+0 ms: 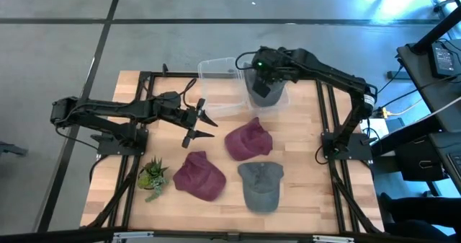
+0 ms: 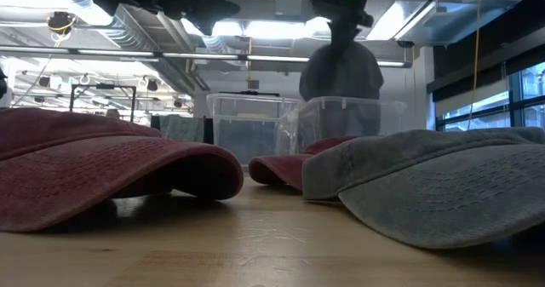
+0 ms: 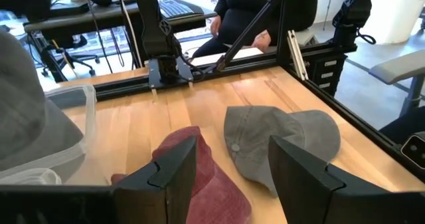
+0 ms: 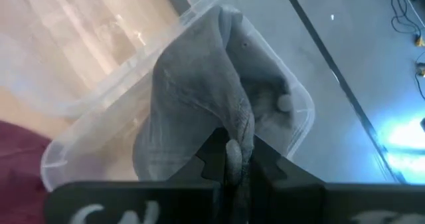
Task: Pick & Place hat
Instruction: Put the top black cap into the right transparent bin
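Observation:
My right gripper (image 1: 263,71) stands over a clear plastic bin (image 1: 277,101) near the table's far edge, shut on a grey hat (image 4: 199,111) that hangs into the bin. In the low view this hat (image 2: 341,70) hangs above the bin (image 2: 341,121). My left gripper (image 1: 199,124) hovers open over the table's middle, touching nothing. On the wood lie two maroon hats (image 1: 248,139) (image 1: 198,175) and a second grey hat (image 1: 261,185). In the left wrist view the open fingers (image 3: 229,177) stand above a maroon hat (image 3: 209,184) and the lying grey hat (image 3: 279,137). My right gripper pinches a bunched fold of the grey hat's cloth (image 4: 238,132) between its two fingers, coming from above and pointing down. The hat hangs below the fingers, its lower part inside the clear bin. It hangs clear of the bin's floor.
A second clear bin (image 1: 216,73) stands left of the first. A small potted plant (image 1: 153,177) sits at the table's near left. Black frame rails (image 1: 328,120) run along the table's sides. A person (image 3: 259,11) sits beyond the table's right side.

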Robot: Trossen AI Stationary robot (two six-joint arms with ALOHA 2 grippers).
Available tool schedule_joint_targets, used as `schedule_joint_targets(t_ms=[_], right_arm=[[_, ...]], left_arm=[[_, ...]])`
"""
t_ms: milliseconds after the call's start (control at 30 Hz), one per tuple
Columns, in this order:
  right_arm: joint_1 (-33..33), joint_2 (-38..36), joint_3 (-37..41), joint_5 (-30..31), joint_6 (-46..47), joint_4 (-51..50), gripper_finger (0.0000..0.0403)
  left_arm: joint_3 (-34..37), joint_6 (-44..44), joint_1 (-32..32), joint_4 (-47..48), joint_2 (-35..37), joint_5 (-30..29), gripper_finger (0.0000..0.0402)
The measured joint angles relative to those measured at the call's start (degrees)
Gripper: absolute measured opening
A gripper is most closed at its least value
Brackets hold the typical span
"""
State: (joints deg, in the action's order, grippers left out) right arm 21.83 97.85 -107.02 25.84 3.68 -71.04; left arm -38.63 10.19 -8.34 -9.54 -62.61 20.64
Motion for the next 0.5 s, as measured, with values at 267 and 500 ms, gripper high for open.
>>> schedule_joint_targets(t_ms=[267, 500], right_arm=[[1.9, -2.5, 11.2, 0.1, 0.2, 9.3, 0.0026], [3.7, -4.0, 17.7, 0.1, -0.4, 13.5, 0.0044]], left_arm=[[0.0, 0.0, 0.0, 1.5, 0.0, 0.0, 0.018], [0.0, 0.0, 0.0, 2.7, 0.0, 0.0, 0.018]])
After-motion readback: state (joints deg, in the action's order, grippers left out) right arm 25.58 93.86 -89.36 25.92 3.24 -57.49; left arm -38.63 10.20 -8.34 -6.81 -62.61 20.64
